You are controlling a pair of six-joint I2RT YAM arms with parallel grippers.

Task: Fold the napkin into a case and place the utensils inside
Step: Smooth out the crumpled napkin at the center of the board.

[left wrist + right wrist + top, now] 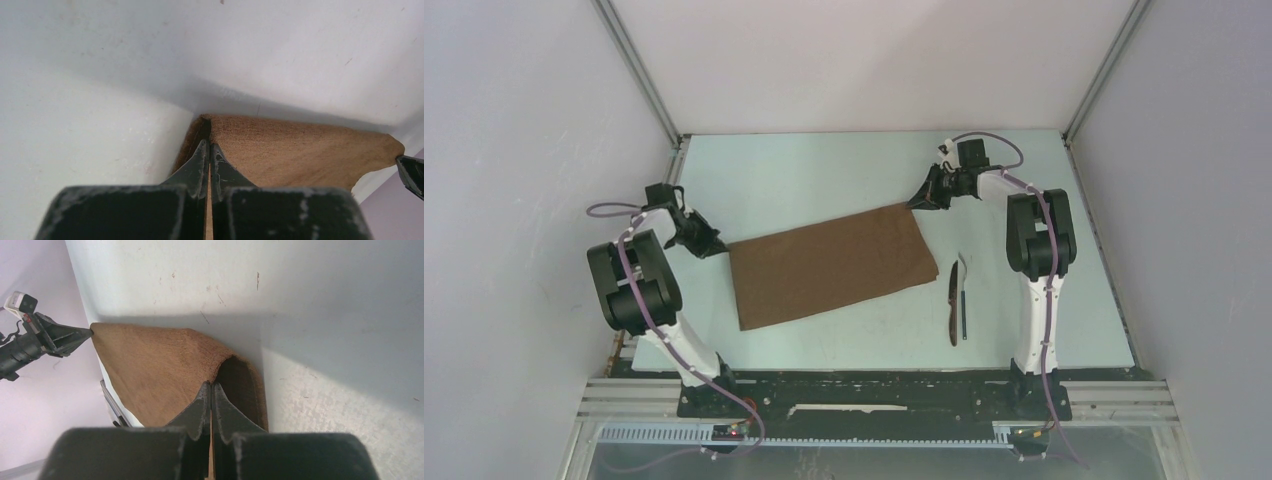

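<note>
The brown napkin (pixel 829 265) lies flat and slanted mid-table; no case is in view. My left gripper (pixel 716 246) is shut on the napkin's far left corner, and the cloth (pixel 300 150) runs up between its closed fingertips (pixel 202 150). At the far right corner my right gripper (pixel 916 203) is shut on the cloth (pixel 155 370), which curls up beside its fingertips (pixel 204 392). The utensils lie side by side right of the napkin: a wooden-handled knife (pixel 953 305) and a thinner dark piece (pixel 964 305).
White enclosure walls and metal frame posts (pixel 639 70) surround the pale table (pixel 824 170). The right arm's upright link (pixel 1039 240) stands just right of the utensils. Each wrist view shows the other gripper at the opposite corner, the left gripper (pixel 82 333) and the right gripper (pixel 412 175).
</note>
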